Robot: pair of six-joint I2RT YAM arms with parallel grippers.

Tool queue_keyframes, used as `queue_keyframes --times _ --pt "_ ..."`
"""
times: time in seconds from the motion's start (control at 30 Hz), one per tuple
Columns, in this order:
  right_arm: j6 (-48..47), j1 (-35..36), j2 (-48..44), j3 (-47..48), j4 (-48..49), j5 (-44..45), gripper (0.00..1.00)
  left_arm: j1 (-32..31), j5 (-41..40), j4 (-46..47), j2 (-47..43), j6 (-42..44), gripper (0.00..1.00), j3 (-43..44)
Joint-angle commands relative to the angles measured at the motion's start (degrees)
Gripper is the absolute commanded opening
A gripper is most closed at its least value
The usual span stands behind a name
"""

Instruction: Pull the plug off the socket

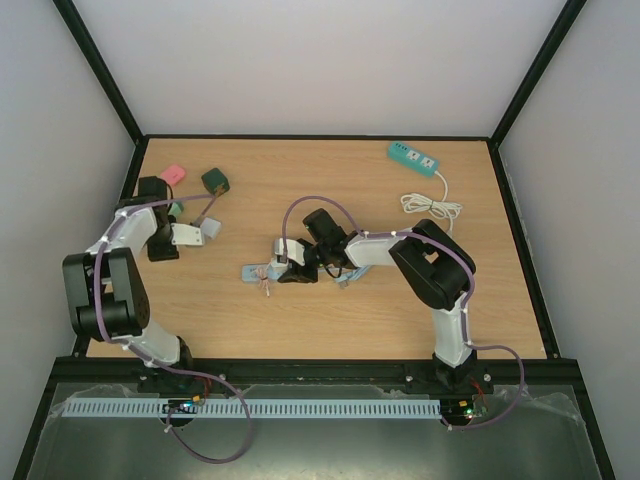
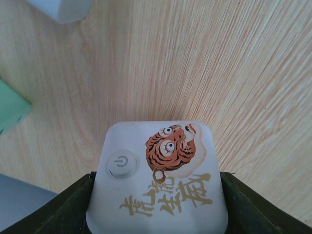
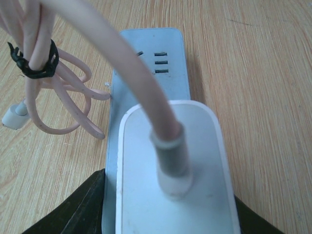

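**Plug: Grip and Handling**

Plug (image 3: 170,161) sat between the right gripper's (image 3: 168,197) part-closed jaws, which pressed its flanks. It was seated in the pale blue socket strip (image 3: 146,48) on the table (image 1: 330,330). The shell looked rigid and smooth, so grip the body, not the limp pink cable (image 3: 122,58) (the light strip may lift). Only the left wrist view showed the left gripper (image 2: 157,195) clamped on a tiger-printed white block (image 2: 156,146).

White plug (image 3: 204,146), pale-blue socket (image 3: 170,48), pinkish cord (image 3: 122,53), white block (image 2: 156,195) with orange tiger print.
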Motion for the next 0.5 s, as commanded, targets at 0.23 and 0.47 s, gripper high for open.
queue_keyframes --times 0.23,0.47 --pt "-1.1 -0.9 1.8 -4.1 -10.8 5.0 0.5 -2.5 -6.4 3.5 5.7 -1.0 0.45 0.1" --pt "-1.2 -0.9 1.5 -4.2 -10.5 4.5 0.58 -2.7 -3.5 1.4 4.3 -1.3 0.68 0.7"
